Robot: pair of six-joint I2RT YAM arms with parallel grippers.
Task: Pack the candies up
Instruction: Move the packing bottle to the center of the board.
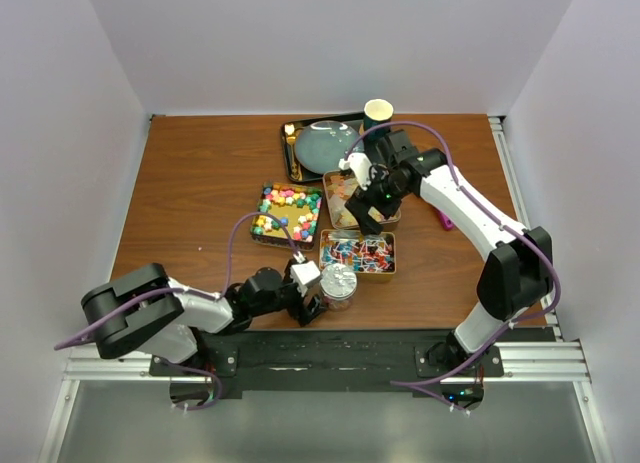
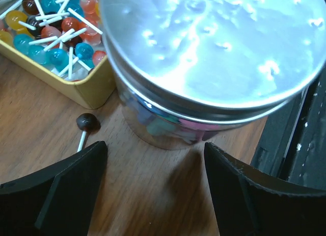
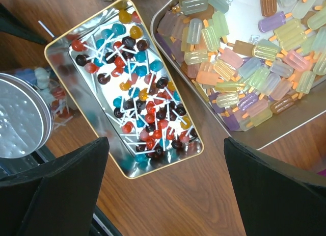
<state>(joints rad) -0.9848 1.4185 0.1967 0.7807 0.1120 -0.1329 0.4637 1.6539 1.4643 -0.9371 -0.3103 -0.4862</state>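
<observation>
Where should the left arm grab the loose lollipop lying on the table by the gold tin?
Probably the loose lollipop's dark round head, from straight above: it stands proud of the wood, while the thin stick lies flat. Close the jaws parallel to the gold tin wall, which is close beside it.

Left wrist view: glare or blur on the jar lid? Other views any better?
Left wrist: lid close, soft, speckled with highlights; loose lollipop sharper. Right wrist: lid at left edge blurred, lollipop tin mirrors its contents. Top external: even light, lid small.
</observation>
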